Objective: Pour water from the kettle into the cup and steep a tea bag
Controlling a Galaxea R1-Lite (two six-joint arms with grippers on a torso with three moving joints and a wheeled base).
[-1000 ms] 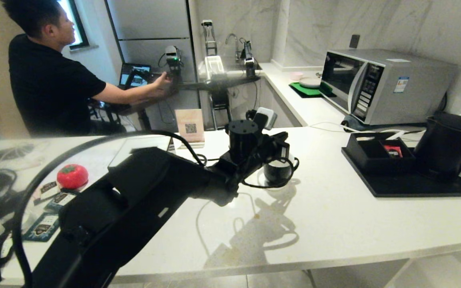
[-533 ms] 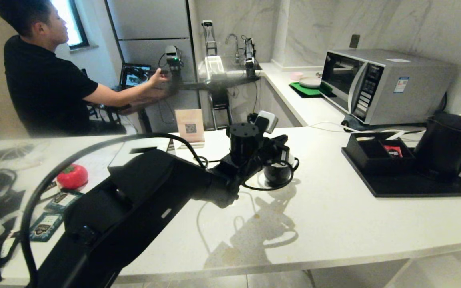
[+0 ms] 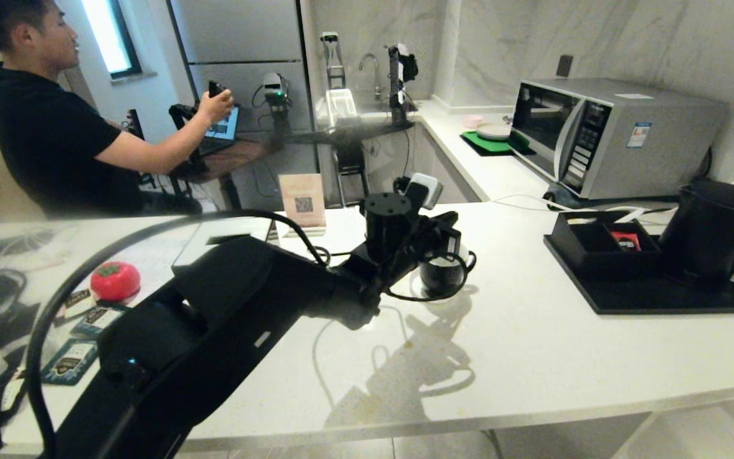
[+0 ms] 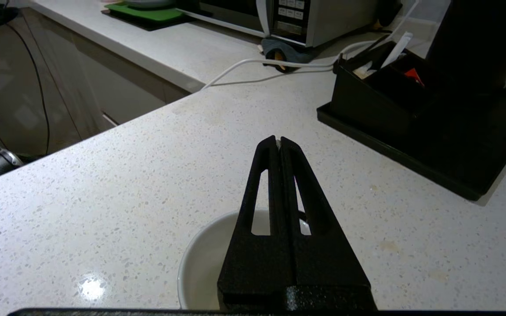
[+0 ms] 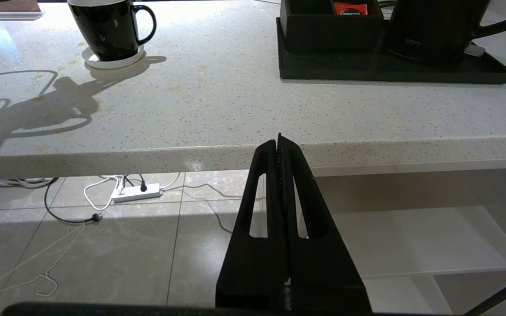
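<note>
The black cup [image 3: 441,275] stands on a white coaster [image 5: 112,61] mid-counter, its white inside [image 4: 200,263] below my fingers. My left gripper [image 3: 451,242] hovers just above the cup, shut [image 4: 278,140], with a tiny white sliver at the tips that I cannot identify. The tea bag is hidden from me. The tall black kettle [image 3: 714,233] stands on a black tray [image 3: 660,298] at the right, well apart from the cup. My right gripper [image 5: 279,140] is shut and empty, parked low in front of the counter edge.
A black organizer box [image 3: 596,245] with a red sachet [image 3: 626,241] shares the tray. A microwave [image 3: 603,134] stands behind, with white cables beside it. A red tomato-shaped object [image 3: 115,280] and dark sachets [image 3: 67,363] lie at the left. A person [image 3: 48,140] sits beyond the counter.
The person at the back has pulled an arm back and raised a hand-held device. My arms, the cup and the kettle have not moved.
</note>
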